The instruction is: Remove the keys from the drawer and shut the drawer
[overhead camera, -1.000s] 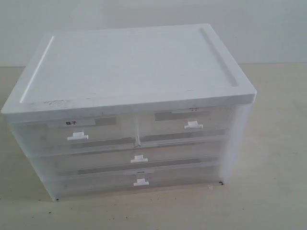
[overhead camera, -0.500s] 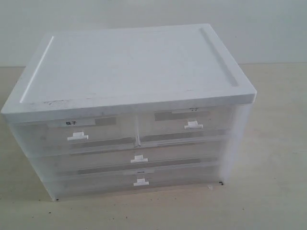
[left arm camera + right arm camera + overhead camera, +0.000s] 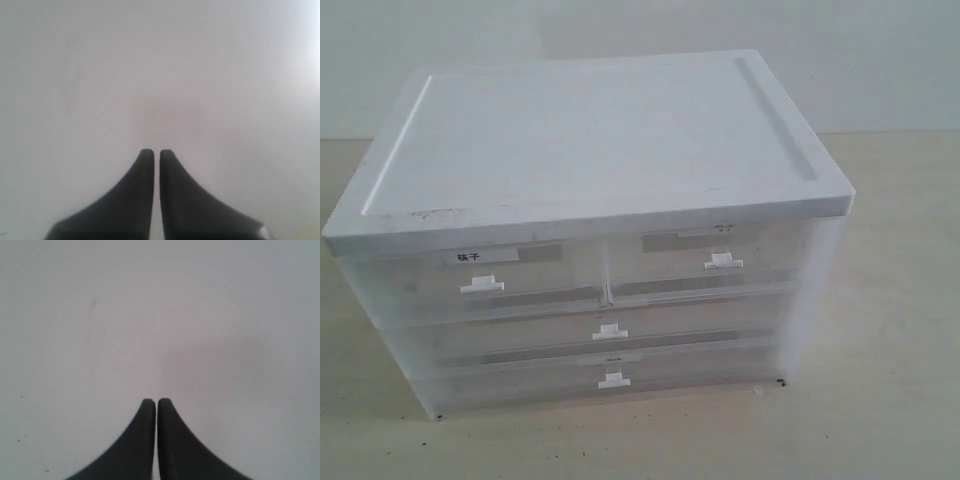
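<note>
Plainly, neither arm shows in the exterior view; only the wrist views give their ends. The left gripper, with two black curved fingers, points at a plain pale surface with its jaws pressed almost together, only a thin slit between the tips and nothing in it. The right gripper is of the same black, curved build and is posed the same way over a similar blank grey-white surface, its jaws closed tip to tip on nothing. In the exterior view a white plastic drawer cabinet with a flat raised-edge lid fills the middle of the frame, standing on a pale beige tabletop. At the left of its top row sits a half-width translucent drawer with a dark-printed label. Just right of it, at the right of the same row, is the half-width translucent plastic drawer with a small white tab handle and a faint pale label; it sits flush with the cabinet front, pushed fully in. Its cloudy front does not let the bunch of silver keys be made out. Below run two full-width translucent drawers, each with a white tab at centre, both closed.
</note>
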You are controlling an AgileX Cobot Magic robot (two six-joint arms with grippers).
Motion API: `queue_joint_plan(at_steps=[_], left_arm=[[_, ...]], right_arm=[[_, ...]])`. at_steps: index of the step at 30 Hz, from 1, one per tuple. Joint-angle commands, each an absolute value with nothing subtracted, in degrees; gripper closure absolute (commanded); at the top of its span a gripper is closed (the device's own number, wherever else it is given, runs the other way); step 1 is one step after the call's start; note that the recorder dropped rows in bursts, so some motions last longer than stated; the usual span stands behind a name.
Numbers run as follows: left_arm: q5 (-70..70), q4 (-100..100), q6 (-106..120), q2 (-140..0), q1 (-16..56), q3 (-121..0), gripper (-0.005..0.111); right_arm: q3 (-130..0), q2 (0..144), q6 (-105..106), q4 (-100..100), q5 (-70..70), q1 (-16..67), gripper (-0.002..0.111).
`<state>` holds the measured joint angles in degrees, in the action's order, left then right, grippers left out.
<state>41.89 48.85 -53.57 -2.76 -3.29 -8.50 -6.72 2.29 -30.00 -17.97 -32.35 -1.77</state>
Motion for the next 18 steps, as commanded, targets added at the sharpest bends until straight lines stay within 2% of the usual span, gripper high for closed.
queue_joint_plan(at_steps=[1, 4, 8, 10, 13, 18], left_arm=[[54.6, 67.4, -62.4, -8.4, -3.4, -11.3, 0.102], [62.5, 77.5, -64.3, -14.2, -3.4, -10.9, 0.102], [64.6, 81.6, -64.0, -22.1, -3.4, -7.4, 0.102], [64.6, 79.7, -58.2, -26.0, -3.4, -4.2, 0.102], [63.9, 74.6, -50.0, -30.7, -3.4, -1.4, 0.102], [59.5, 68.5, -42.1, -40.5, -3.4, -0.8, 0.102]], right_arm=[[-12.5, 9.0, -37.7, -28.9, -31.7, -2.1, 0.108], [-15.8, 15.3, -45.3, -41.7, -34.9, -2.1, 0.108], [-17.7, 25.0, -55.1, -56.4, -47.0, -2.1, 0.107], [-17.7, 31.7, -52.0, -58.6, -53.4, -2.1, 0.097], [-18.9, 40.5, -46.7, -58.6, -56.0, -2.1, 0.085], [-23.6, 59.2, -40.2, -59.5, -57.3, -2.1, 0.084]])
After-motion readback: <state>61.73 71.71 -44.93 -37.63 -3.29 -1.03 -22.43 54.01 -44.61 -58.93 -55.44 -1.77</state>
